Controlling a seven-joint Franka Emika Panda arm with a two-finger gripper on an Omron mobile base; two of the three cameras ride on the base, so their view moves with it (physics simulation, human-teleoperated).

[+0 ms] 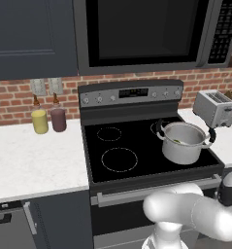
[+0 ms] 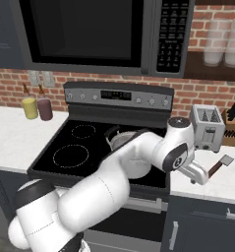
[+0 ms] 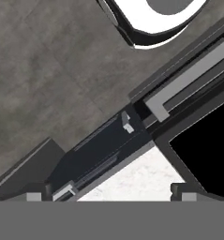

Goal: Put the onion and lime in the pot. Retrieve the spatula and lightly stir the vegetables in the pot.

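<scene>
Reaching past the counter's (image 2: 25, 135) front edge right of the stove (image 1: 137, 146), gripper (image 3: 108, 193) spread wide, gripping nothing. Just beyond, spatula (image 2: 220, 165) flat near toaster (image 2: 207, 128). Farther left, pot (image 1: 183, 143) at stove's front right corner, lime (image 1: 177, 141) a mere green speck inside.

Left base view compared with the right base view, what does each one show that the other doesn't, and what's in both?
Left base view: the pot's open top, with a bit of green inside, probably the lime.
Right base view: the spatula lying on the counter right of the stove, pale cups on a shelf, and the arm crossing in front of the pot.
Both: the stove, the toaster, the microwave, and the yellow bottle and maroon bottle by the brick wall.
</scene>
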